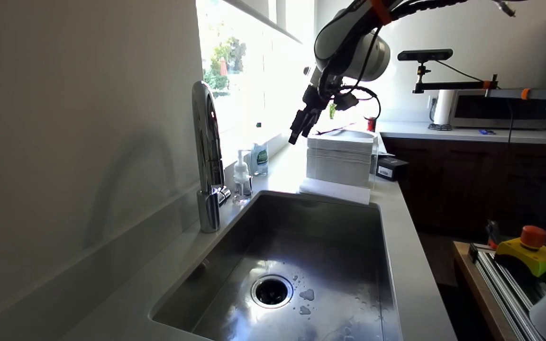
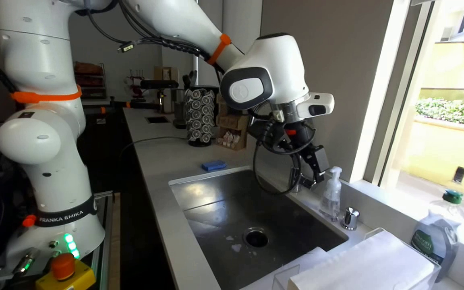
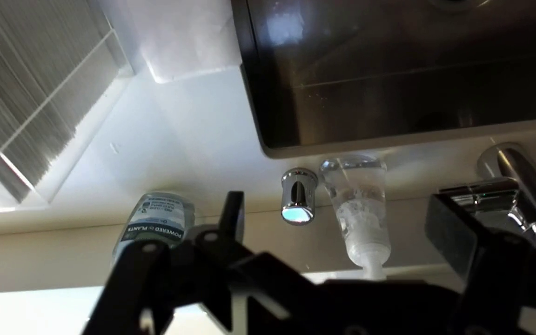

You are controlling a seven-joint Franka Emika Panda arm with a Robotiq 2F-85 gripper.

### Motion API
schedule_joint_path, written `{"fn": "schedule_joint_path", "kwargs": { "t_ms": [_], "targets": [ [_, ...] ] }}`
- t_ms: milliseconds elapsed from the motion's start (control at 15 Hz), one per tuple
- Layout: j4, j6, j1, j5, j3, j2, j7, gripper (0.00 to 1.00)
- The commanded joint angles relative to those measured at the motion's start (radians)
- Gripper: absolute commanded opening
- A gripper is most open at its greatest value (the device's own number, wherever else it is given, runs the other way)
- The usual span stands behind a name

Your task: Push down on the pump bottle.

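Observation:
The pump bottle (image 1: 241, 176) is pale and see-through with a thin white pump head. It stands upright on the counter between the sink and the window wall, and also shows in an exterior view (image 2: 332, 195). My gripper (image 2: 315, 180) is up near the pump head's height in that view; it also shows in an exterior view (image 1: 300, 135). In the wrist view my gripper (image 3: 340, 216) is open and empty, its fingers wide apart. The pump bottle (image 3: 361, 209) appears between the fingers there, and the top of its pump head is hidden behind the gripper body.
A chrome faucet (image 1: 208, 156) stands beside the pump bottle. A short chrome cap (image 2: 350, 218) is on the bottle's other side. A soap bottle (image 2: 435, 233) stands by the window. Stacked paper towels (image 1: 340, 163) sit at the sink's end. The steel sink (image 1: 320, 196) lies alongside.

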Motion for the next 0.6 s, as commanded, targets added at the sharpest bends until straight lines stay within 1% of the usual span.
{"fn": "schedule_joint_path", "kwargs": {
  "t_ms": [0,133,200,400,533],
  "targets": [
    [0.161,-0.048,-0.006,0.079,0.018,0.138,-0.069,1.00],
    [0.223,-0.061,-0.012,0.104,0.037,0.188,-0.089,1.00],
    [0.249,-0.059,-0.095,0.087,0.132,0.208,-0.079,1.00],
    [0.324,-0.071,-0.144,0.068,0.215,0.262,-0.071,1.00],
    [0.364,-0.075,-0.169,0.051,0.256,0.291,-0.058,1.00]
  ]
}}
